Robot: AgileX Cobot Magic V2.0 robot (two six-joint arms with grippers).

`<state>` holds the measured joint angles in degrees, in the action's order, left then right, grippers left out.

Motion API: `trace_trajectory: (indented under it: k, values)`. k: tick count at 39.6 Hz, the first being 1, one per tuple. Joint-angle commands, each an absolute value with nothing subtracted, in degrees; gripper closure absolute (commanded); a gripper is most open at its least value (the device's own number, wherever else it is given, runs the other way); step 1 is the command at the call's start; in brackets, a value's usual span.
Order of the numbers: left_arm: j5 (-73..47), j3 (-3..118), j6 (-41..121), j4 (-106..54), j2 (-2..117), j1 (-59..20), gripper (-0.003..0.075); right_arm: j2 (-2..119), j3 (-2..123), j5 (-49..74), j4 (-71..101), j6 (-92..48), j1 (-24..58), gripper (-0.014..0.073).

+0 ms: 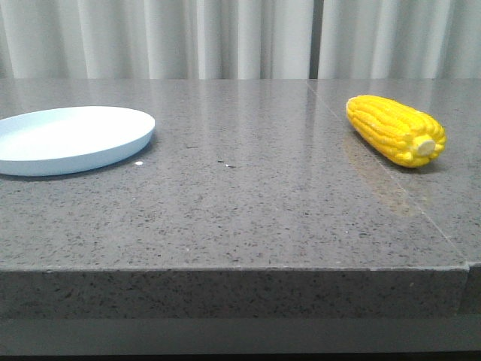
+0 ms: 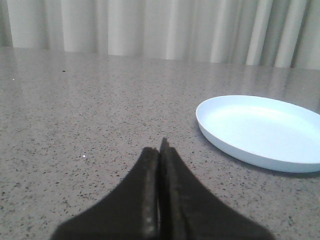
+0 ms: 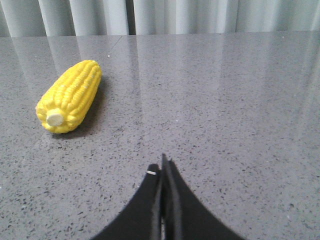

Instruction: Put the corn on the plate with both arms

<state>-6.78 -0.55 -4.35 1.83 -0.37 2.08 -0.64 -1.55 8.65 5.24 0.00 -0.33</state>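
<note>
The bright yellow corn (image 1: 395, 130) lies on the grey stone table at the right, pale stub end toward the front. The pale blue-white plate (image 1: 71, 139) sits empty at the far left. Neither gripper shows in the front view. In the left wrist view my left gripper (image 2: 161, 150) is shut and empty, well above the table, with the plate (image 2: 262, 131) a short way off to one side. In the right wrist view my right gripper (image 3: 161, 167) is shut and empty, with the corn (image 3: 69, 97) apart from it and off to one side.
The grey speckled table (image 1: 248, 195) has its front edge near the camera and a seam (image 1: 391, 180) running under the corn on the right. White curtains (image 1: 240, 37) hang behind the table.
</note>
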Motion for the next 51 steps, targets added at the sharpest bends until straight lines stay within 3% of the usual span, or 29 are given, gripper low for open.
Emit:
trace_trajectory:
  k: [1, 8, 17, 24, 31, 38, 45, 49, 51]
  values:
    - [-1.5, -1.8, -4.6, 1.7, -1.3, 2.1, 0.0741, -1.6, -0.3, 4.4, 5.4, -0.6, -0.7, 0.0657]
    - [4.6, -1.8, -4.6, 1.8, -1.3, 2.1, 0.0741, -1.6, 0.0, 0.6, 5.4, -0.6, -0.7, 0.0657]
    - [23.6, -0.5, -4.6, 1.8, -1.2, 2.1, 0.0741, -1.5, 7.7, 2.9, 5.5, -0.5, -0.7, 0.0657]
    - [9.7, 7.7, -4.6, 1.8, -0.4, 2.1, 0.0741, 2.5, 18.1, 14.5, 7.7, -0.5, -0.7, 0.0654]
    - [-3.2, 17.8, -4.6, 3.0, 7.1, 2.1, 0.0741, 14.2, 26.5, 17.4, 7.7, -0.5, -0.7, 0.0654]
    - [-7.2, 24.4, -4.6, 3.5, 17.0, 2.1, 0.0741, 23.1, 29.5, 16.1, 7.7, -0.5, -0.7, 0.0654]
    - [-6.7, 26.0, -4.6, 3.5, 20.0, 2.1, 0.0738, 23.9, 29.4, 13.3, 7.7, -0.5, -0.7, 0.0629]
    - [-6.7, 26.0, -4.6, 3.5, 20.0, 2.1, 0.0647, 23.9, 29.4, 13.1, 7.7, -0.5, -0.7, 0.0511]
    - [-6.7, 26.0, -4.6, 3.5, 20.0, 2.1, 0.0528, 23.9, 29.4, 13.1, 7.7, -0.5, -0.7, 0.0404]
